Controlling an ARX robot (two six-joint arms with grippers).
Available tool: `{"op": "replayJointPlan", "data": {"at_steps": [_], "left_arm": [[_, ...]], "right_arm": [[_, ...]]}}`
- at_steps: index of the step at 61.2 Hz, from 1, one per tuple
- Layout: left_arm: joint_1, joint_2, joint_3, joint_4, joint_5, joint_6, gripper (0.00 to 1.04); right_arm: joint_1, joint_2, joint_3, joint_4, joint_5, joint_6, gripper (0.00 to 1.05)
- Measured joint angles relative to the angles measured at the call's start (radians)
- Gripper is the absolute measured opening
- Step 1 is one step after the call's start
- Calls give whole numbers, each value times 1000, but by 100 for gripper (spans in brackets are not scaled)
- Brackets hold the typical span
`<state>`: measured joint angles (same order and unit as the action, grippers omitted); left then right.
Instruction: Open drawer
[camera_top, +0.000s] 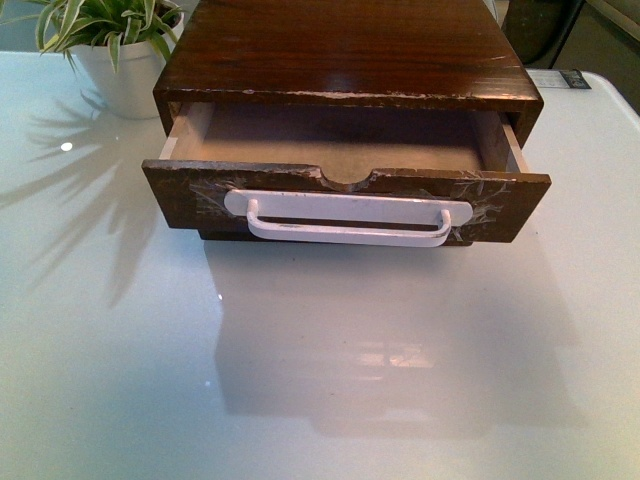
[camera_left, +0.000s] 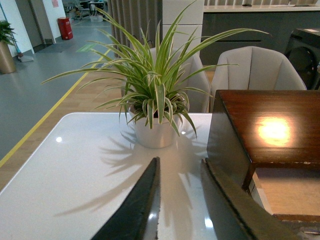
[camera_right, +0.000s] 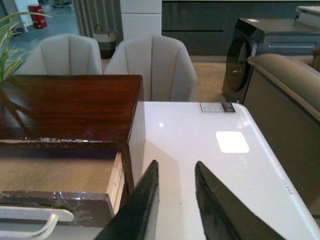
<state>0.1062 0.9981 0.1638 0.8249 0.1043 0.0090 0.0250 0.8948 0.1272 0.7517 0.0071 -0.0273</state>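
The dark brown wooden drawer (camera_top: 345, 195) stands pulled out of its cabinet (camera_top: 345, 50), showing an empty tan inside. Its front has a wide white bar handle (camera_top: 348, 217), whitish scratches and a semicircular notch in the rim. Neither gripper shows in the front view. My left gripper (camera_left: 180, 167) is open and empty over the table, left of the cabinet; the drawer's side (camera_left: 285, 192) shows beside it. My right gripper (camera_right: 175, 170) is open and empty over the table, right of the drawer (camera_right: 55, 182), with the handle's end (camera_right: 30, 222) in view.
A potted spider plant (camera_top: 115, 45) in a white pot stands at the back left of the glossy white table (camera_top: 320, 380), also in the left wrist view (camera_left: 155, 105). Grey chairs (camera_right: 150, 65) stand behind the table. A small label (camera_right: 217, 107) lies at the back right.
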Motion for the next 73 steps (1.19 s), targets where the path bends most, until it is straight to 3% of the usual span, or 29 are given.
{"op": "replayJointPlan", "data": {"at_steps": [4, 7, 10, 16, 24, 73], "left_arm": [[-13, -57, -33, -29, -20, -2, 9], [-21, -91, -47, -46, -27, -6, 2], [-61, -126, -58, -67, -85, -7, 2], [-102, -196, -85, -113, -95, -6, 2], [-103, -255, -142, -110, -104, -7, 2], [-104, -728, -150, -554, -105, -7, 2]], "right_arm": [[-21, -63, -28, -34, -2, 10, 1], [-21, -95, -40, -51, -5, 14, 2], [-21, -126, -49, -71, -7, 14, 2], [-22, -190, -69, -117, -7, 14, 2], [-22, -246, -109, -124, -7, 16, 2], [-23, -666, -110, -522, -7, 16, 2]]}}
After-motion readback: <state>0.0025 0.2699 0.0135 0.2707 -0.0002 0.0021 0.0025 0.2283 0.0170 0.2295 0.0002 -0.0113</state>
